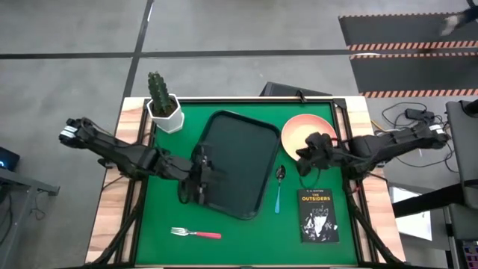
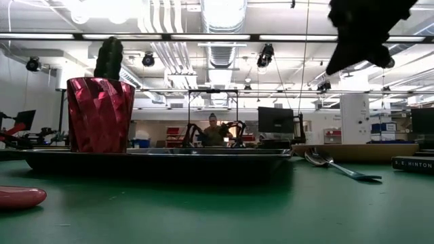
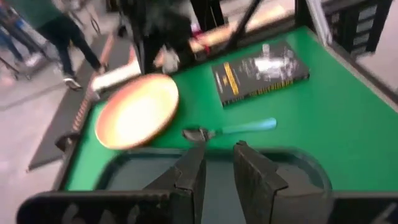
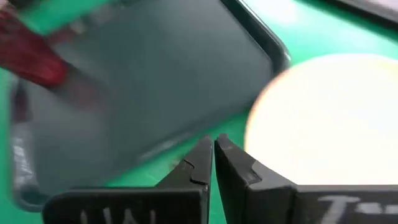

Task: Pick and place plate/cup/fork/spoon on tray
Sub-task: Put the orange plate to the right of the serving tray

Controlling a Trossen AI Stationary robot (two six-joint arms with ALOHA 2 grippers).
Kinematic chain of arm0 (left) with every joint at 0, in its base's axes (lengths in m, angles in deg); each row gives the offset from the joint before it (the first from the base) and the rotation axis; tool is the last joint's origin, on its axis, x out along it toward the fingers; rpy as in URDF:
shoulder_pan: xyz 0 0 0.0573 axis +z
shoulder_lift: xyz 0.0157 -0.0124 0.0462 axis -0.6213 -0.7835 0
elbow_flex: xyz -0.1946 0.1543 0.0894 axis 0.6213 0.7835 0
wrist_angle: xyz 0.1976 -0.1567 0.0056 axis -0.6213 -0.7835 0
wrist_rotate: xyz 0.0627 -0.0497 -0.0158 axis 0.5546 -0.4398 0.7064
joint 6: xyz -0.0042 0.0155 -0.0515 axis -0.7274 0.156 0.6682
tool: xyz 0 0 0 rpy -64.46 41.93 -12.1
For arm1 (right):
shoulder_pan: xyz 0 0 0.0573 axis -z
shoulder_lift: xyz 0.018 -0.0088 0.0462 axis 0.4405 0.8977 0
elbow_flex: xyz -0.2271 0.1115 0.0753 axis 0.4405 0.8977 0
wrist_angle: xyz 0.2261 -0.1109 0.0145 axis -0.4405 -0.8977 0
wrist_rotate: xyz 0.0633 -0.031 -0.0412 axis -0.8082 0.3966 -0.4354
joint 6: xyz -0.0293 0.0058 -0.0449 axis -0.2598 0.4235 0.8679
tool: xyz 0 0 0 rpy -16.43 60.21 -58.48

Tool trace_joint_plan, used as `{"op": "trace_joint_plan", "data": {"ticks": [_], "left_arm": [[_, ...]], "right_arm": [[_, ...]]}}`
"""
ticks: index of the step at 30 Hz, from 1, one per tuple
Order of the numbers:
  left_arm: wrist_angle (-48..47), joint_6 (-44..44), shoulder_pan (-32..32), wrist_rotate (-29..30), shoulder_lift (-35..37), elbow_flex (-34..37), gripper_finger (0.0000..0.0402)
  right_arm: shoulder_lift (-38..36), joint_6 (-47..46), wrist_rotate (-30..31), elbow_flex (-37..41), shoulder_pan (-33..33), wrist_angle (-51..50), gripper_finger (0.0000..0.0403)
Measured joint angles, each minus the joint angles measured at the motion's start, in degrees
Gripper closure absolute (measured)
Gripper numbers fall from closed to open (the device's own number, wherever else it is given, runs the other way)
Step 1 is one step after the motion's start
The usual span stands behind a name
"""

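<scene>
The dark tray [image 1: 239, 161] lies mid-table. The red cup [image 2: 100, 114] stands upright at the tray's left side; it also shows in the right wrist view [image 4: 34, 59], and my left arm hides it in the high view. My left gripper [image 1: 208, 178] is open and empty above the tray's left rim [image 3: 217, 171]. The peach plate [image 1: 302, 128] lies flat at the far right. My right gripper [image 1: 305, 155] is shut and raised over the plate's near-left edge [image 4: 213, 149]. The blue-handled spoon [image 1: 278, 188] lies right of the tray. The pink-handled fork [image 1: 196, 233] lies near the front edge.
A black book [image 1: 318, 215] lies at the near right, beside the spoon. A white pot with a cactus [image 1: 164, 106] stands at the far left corner. A person [image 2: 214, 129] sits in the room beyond the table.
</scene>
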State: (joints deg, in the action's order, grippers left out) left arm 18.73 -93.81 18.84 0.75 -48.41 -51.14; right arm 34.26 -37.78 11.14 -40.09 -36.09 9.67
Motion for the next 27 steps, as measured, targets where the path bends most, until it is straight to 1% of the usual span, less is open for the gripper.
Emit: {"op": "trace_joint_plan", "data": {"ticks": [2,7,9,12,15,18,22,25,27], "left_arm": [[-0.1,0.0,0.0,0.0,1.7,0.0,0.0340],[-0.6,0.3,-0.4,0.0,4.3,0.9,0.0340],[-0.6,0.3,-0.4,0.0,4.7,1.1,0.0340],[-0.8,0.3,-0.5,0.0,4.7,1.7,0.0340],[-0.8,0.3,-0.5,0.0,4.7,2.1,0.0340],[-1.3,0.2,-0.5,0.0,4.9,2.6,0.0340],[-1.8,0.2,-0.5,0.0,5.8,2.7,0.0340],[-1.8,0.2,-0.5,0.0,6.1,2.7,0.0340],[-1.7,0.2,-0.5,0.0,6.3,2.7,0.0340]], "right_arm": [[1.9,0.6,-4.0,-1.5,4.0,-3.4,0.0394],[6.4,4.0,-12.2,-3.6,13.3,-5.6,0.0394],[8.5,5.7,-14.6,-3.8,16.4,-5.5,0.0394],[11.7,7.8,-16.0,-3.9,20.1,-5.0,0.0394],[15.1,10.7,-16.3,-3.8,22.2,-3.8,0.0394],[18.5,11.2,-16.7,-3.8,23.4,-3.8,0.0394],[22.5,11.2,-19.3,-4.0,24.1,-2.1,0.0393],[25.4,11.3,-19.6,-4.0,24.1,-1.1,0.0379],[27.0,11.5,-19.5,-4.0,24.1,-0.9,0.0357]]}}
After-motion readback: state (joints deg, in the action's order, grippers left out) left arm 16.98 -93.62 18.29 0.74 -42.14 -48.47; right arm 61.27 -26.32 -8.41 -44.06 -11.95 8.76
